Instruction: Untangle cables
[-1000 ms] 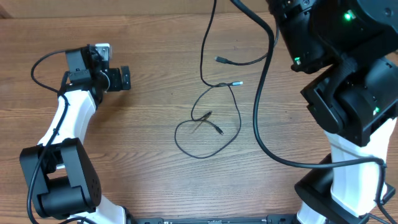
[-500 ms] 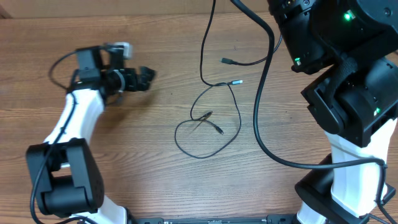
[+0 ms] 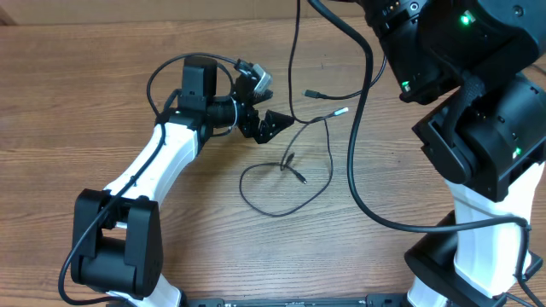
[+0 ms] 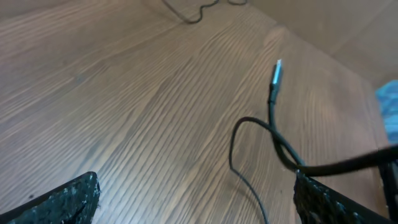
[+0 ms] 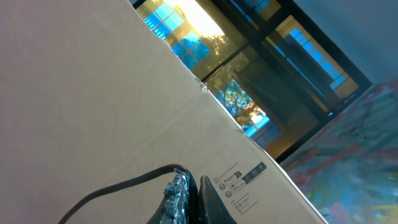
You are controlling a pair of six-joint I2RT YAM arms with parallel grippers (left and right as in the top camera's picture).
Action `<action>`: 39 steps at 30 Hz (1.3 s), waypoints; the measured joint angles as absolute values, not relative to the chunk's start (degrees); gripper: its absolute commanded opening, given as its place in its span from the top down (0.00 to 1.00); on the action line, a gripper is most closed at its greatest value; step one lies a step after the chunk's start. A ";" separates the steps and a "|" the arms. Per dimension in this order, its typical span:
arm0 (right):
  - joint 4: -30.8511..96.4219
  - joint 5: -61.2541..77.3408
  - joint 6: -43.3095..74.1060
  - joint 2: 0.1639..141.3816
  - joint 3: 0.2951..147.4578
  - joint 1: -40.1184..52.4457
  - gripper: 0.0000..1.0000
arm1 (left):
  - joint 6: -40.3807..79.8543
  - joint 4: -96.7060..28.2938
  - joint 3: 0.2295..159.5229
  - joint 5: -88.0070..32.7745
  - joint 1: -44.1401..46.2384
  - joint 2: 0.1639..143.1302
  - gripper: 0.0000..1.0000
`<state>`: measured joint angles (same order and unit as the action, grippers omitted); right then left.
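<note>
The left arm has swung in from the far left of the table to the middle. A second ago its gripper sat well away from the tangle. Now the left gripper hangs just beside the cables, jaws spread wide and holding nothing. Its wrist camera shows the left gripper with a strand running close past one finger; I can't tell if they touch.

The cables lie mid-table as a loose loop. One strand rises off the top edge, a bit further right than before. The silver-tipped plug has also slid slightly right.

The right gripper is pinched shut on a black cable, up in the air against a cardboard box. The right arm looks unmoved.
</note>
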<state>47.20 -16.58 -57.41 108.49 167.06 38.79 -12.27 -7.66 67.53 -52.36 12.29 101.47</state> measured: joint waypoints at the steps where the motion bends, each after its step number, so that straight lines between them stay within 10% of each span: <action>1: 47.18 -16.75 -57.41 108.49 167.06 38.79 0.96 | -12.34 -7.66 67.53 -52.82 12.25 101.47 0.00; 30: 47.22 -17.56 -56.58 108.49 167.06 38.79 0.96 | -14.85 -8.12 67.53 -72.44 6.02 101.47 0.00; 34: 47.18 -17.58 -56.55 108.49 167.06 38.79 0.96 | -14.26 -7.95 67.53 -72.42 6.04 101.47 0.47; 39: 47.18 -17.58 -56.51 108.49 167.06 38.79 0.96 | -13.91 -7.64 67.53 -72.36 7.66 101.47 0.52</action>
<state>47.18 -17.58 -56.51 108.49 167.06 38.79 -13.91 -7.64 67.53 -72.36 7.66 101.47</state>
